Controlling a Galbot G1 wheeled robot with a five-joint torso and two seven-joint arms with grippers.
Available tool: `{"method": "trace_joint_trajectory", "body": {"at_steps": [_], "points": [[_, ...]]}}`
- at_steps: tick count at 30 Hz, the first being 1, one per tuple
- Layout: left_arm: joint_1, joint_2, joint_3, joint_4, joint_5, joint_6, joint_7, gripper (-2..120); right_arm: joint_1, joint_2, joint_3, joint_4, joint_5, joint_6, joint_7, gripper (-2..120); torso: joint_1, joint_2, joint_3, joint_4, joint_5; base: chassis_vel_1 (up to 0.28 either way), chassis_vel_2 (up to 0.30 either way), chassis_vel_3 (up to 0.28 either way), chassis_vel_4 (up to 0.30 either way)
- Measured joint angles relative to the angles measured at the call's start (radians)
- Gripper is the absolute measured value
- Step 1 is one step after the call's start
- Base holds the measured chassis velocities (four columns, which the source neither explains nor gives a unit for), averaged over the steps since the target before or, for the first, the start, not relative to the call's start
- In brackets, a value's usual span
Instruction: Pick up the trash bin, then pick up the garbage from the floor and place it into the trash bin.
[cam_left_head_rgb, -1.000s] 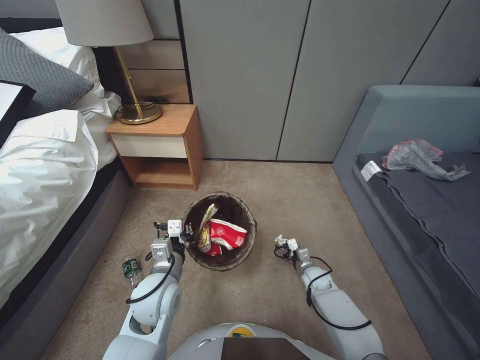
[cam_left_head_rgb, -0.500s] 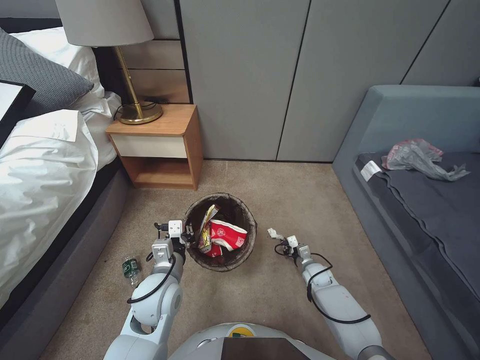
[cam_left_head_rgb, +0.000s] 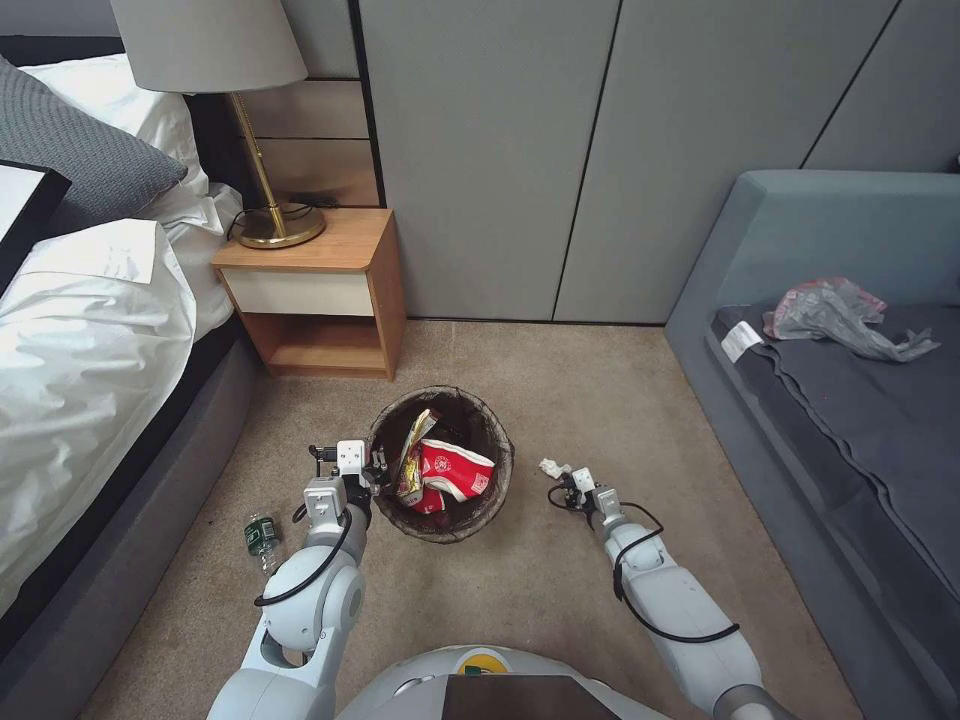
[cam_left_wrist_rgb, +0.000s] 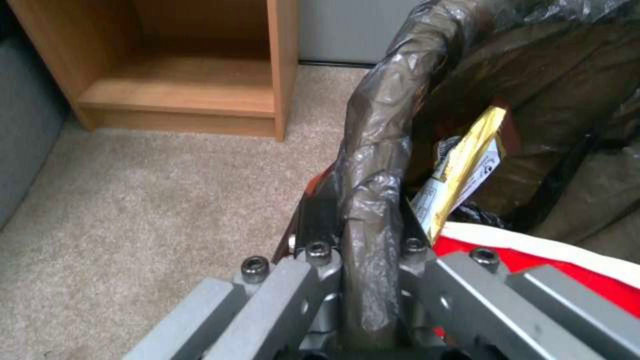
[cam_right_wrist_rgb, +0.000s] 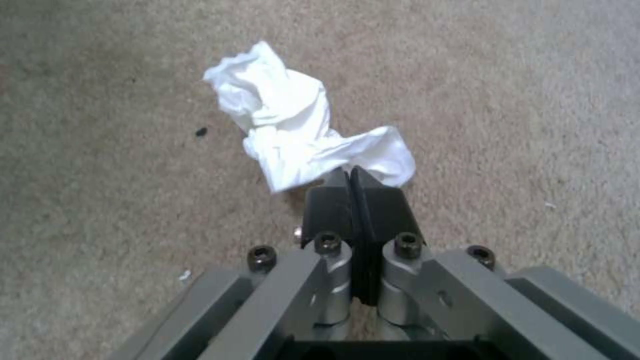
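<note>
Presently, in the head view, the left gripper (cam_left_head_rgb: 375, 470) sits at the near-left rim of the trash bin (cam_left_head_rgb: 441, 463), which stands on the carpet (cam_left_head_rgb: 560, 600) in front of the nightstand (cam_left_head_rgb: 318, 290). The bin holds a red-and-white paper cup (cam_left_head_rgb: 455, 470) and a yellow wrapper (cam_left_head_rgb: 410, 465). The right gripper (cam_left_head_rgb: 563, 478) is low over the carpet, just beside the bin's right side, with a crumpled white paper (cam_left_head_rgb: 550, 467) at its fingertips. A green bottle (cam_left_head_rgb: 260, 535) lies on the carpet, well apart from both grippers, behind and outboard of the left fingers.

In the left wrist view, the left gripper (cam_left_wrist_rgb: 363, 240) has its fingers clamped on the bag-covered rim of the trash bin (cam_left_wrist_rgb: 380, 130), one finger inside and one outside. The yellow wrapper (cam_left_wrist_rgb: 460, 175) stands just beyond the inner finger. Risk: the fingers bear on loose liner film; it could slide over the rim and weaken the hold if the bin is moved.

In the right wrist view, the right gripper (cam_right_wrist_rgb: 352, 182) has its fingers pressed together with nothing between them, their tips just over the near edge of the crumpled white paper (cam_right_wrist_rgb: 293, 120); most of the wad lies on the carpet ahead of the fingertips. Risk: so slight a pinch could tear free or slip during travel to the bin, dropping the paper back on the carpet (cam_right_wrist_rgb: 520, 100). The overhanging wad could also catch on the bin rim and fall outside it.
</note>
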Motion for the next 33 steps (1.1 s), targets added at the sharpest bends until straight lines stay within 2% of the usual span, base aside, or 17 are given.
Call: {"method": "trace_joint_trajectory", "body": {"at_steps": [5, 8, 12, 15, 18, 19, 22, 27, 29, 33], "points": [[0.0, 0.002, 0.0, -0.001, -0.001, 0.0, 0.0, 0, 0.0, -0.001, 0.002, 0.003, -0.008, 0.009, 0.001, 0, 0.0, 0.0, 0.0, 0.0, 0.0, 0.0, 0.0, 0.0, 0.0], [0.001, 0.002, 0.0, -0.003, -0.001, 0.0, 0.0, 0, -0.004, -0.003, 0.002, 0.022, -0.015, 0.01, 0.006, 4, 0.0, 0.0, 0.0, 0.0, 0.0, 0.0, 0.0, 0.0, 0.0], [0.002, 0.002, 0.001, -0.005, -0.001, 0.0, 0.001, 0, -0.024, -0.008, 0.002, 0.059, -0.033, 0.009, 0.008, 21, 0.0, 0.0, 0.0, 0.0, 0.0, 0.0, 0.0, 0.0, 0.0], [0.002, 0.002, 0.001, -0.005, -0.001, 0.0, 0.001, 0, -0.028, -0.009, 0.002, 0.063, -0.041, 0.013, 0.008, 26, 0.0, 0.0, 0.0, 0.0, 0.0, 0.0, 0.0, 0.0, 0.0], [0.001, 0.002, 0.002, -0.006, -0.001, 0.0, 0.001, 0, -0.036, -0.009, 0.002, 0.072, -0.054, 0.023, 0.007, 45, 0.0, 0.0, 0.0, -0.0001, 0.0, 0.0, 0.0, 0.0, 0.0], [0.001, 0.002, 0.002, -0.006, -0.001, 0.0, 0.001, 0, -0.036, -0.009, 0.002, 0.072, -0.054, 0.023, 0.007, 45, 0.0, 0.0, 0.0, -0.0001, 0.0, 0.0, 0.0, 0.0, 0.0], [0.002, 0.002, 0.003, -0.007, 0.0, 0.0, 0.001, 0, -0.044, -0.009, 0.003, 0.081, -0.072, 0.037, 0.007, 59, 0.0, 0.0, 0.0, 0.0, 0.0001, 0.0, 0.0, 0.0, 0.0], [0.002, 0.003, 0.003, -0.008, 0.0, 0.0, 0.001, 0, -0.046, -0.01, 0.003, 0.089, -0.08, 0.043, 0.007, 71, 0.0, 0.0, 0.0, 0.0, 0.0, 0.0, 0.0, 0.0, 0.0], [0.002, 0.002, 0.003, -0.011, 0.0, 0.001, 0.001, 0, -0.039, -0.011, -0.001, 0.088, -0.09, 0.045, 0.008, 86, 0.0, 0.0, 0.0, 0.0, 0.0, 0.0, 0.0, 0.0, 0.0], [0.001, 0.001, 0.003, -0.011, 0.0, 0.001, 0.001, 0, -0.03, -0.01, -0.007, 0.079, -0.097, 0.046, 0.008, 93, 0.0, 0.0, 0.0, 0.0, 0.0, 0.0, 0.0, 0.0, 0.0]]}}
